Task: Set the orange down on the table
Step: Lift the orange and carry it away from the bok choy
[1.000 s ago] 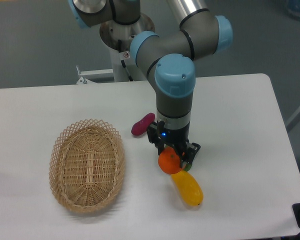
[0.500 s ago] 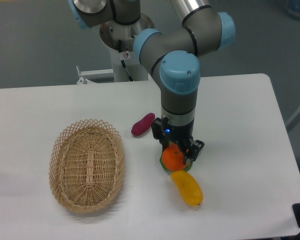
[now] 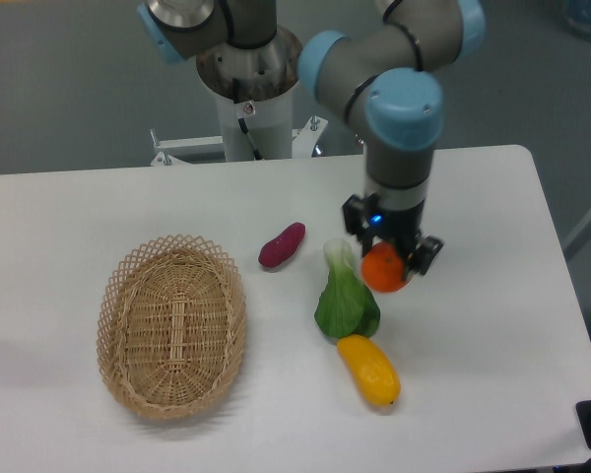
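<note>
The orange (image 3: 383,268) is a small round bright-orange fruit held between the black fingers of my gripper (image 3: 388,266), which is shut on it. It hangs well above the white table (image 3: 492,325), right of centre, a little to the right of a leafy green vegetable (image 3: 343,299). The gripper points straight down from the blue-capped wrist. The orange does not touch the tabletop.
An oval wicker basket (image 3: 172,325) lies at the left. A purple sweet potato (image 3: 281,244) rests near the middle. A yellow mango-like fruit (image 3: 368,371) lies just below the green vegetable. The table's right edge is at the far right.
The arm has carried the orange up and to the right, away from the yellow fruit. The green vegetable, hidden under the gripper before, now shows.
</note>
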Controlling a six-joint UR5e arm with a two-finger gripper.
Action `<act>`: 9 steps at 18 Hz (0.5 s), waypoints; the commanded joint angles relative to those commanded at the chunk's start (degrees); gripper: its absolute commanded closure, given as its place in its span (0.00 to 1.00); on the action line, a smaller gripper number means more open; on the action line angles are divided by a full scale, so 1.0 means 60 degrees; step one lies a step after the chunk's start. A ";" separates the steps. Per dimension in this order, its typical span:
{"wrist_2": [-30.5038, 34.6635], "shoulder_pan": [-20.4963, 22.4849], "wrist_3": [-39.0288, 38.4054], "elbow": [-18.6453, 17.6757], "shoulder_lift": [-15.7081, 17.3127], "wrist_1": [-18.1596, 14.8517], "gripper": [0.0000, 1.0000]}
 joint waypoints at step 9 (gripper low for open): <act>0.0030 0.0222 -0.0348 -0.0148 -0.1142 0.0658 0.37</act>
